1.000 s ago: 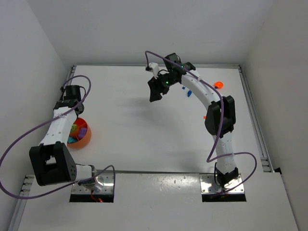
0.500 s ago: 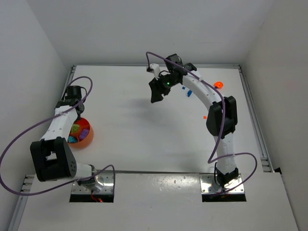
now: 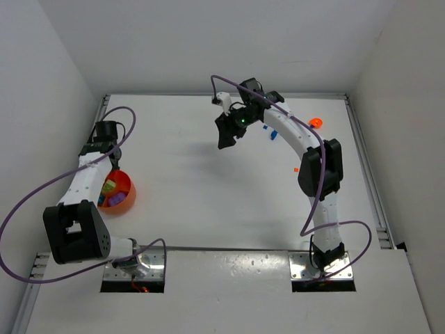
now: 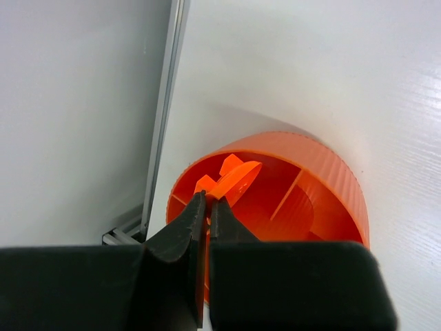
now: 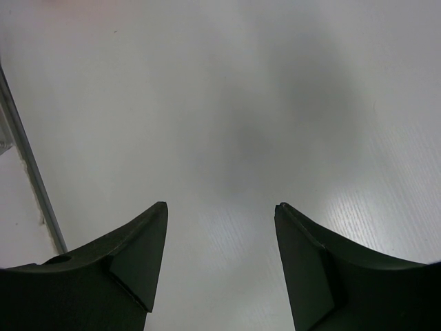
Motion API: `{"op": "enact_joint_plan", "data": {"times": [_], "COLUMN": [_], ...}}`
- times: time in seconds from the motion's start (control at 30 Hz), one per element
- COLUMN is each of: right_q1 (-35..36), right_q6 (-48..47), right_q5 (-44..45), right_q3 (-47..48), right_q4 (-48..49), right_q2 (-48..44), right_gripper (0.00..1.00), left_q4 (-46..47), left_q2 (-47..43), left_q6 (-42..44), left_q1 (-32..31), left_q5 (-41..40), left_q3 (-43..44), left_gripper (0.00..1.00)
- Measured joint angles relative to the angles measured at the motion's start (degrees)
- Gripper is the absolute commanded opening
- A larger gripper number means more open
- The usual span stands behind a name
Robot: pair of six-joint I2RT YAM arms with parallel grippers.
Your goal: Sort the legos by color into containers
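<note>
The orange bowl (image 3: 124, 197) sits at the table's left edge, holding yellow, green and purple legos (image 3: 109, 188). In the left wrist view the bowl (image 4: 324, 172) shows a ribbed wall and inner dividers. My left gripper (image 4: 208, 200) is shut on a thin orange lego (image 4: 238, 178), just over the bowl's far rim. In the top view the left gripper (image 3: 111, 175) is mostly hidden under its own arm. Loose blue legos (image 3: 272, 132) and an orange lego (image 3: 316, 122) lie at the far right. My right gripper (image 3: 224, 138) (image 5: 220, 208) hangs open above bare table.
A tiny orange bit (image 3: 296, 169) lies beside the right arm's elbow. An aluminium rail (image 4: 164, 103) and the white side wall run close to the bowl's left. Purple cables loop around both arms.
The left arm has shifted slightly right, so more of the bowl's inside shows. The right arm has barely moved, and both grippers keep their states.
</note>
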Motion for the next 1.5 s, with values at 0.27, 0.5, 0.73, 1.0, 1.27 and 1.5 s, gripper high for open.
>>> {"op": "enact_joint_plan", "data": {"times": [0.27, 0.5, 0.73, 1.0, 1.27, 1.5], "right_q1": [0.00, 0.00, 0.00, -0.07, -3.48, -16.50], "right_q6": [-0.02, 0.00, 0.00, 0.04, 4.39, 9.25], "right_q5": [0.24, 0.22, 0.22, 0.79, 5.03, 14.56], "right_q3": [-0.44, -0.44, -0.44, -0.44, 1.03, 6.75], "right_q4": [0.00, 0.31, 0.39, 0.39, 0.42, 2.80], "right_q2": [0.00, 0.00, 0.00, 0.00, 0.15, 2.27], "right_gripper": [0.64, 0.64, 0.64, 0.64, 0.64, 0.63], "left_q4": [0.48, 0.39, -0.50, -2.12, -7.96, -9.94], "left_q2": [-1.27, -2.14, -2.38, -2.40, -1.36, 8.44], "left_q6": [1.14, 1.68, 2.08, 2.86, 3.43, 3.96], "left_q1": [-0.04, -0.04, -0.04, -0.04, -0.79, -14.21], "left_q5": [-0.46, -1.16, -1.68, -1.38, 2.16, 5.18], "left_q3": [0.35, -0.42, -0.87, -0.87, 12.94, 41.51], "left_gripper": [0.00, 0.00, 0.33, 0.59, 0.67, 0.74]}}
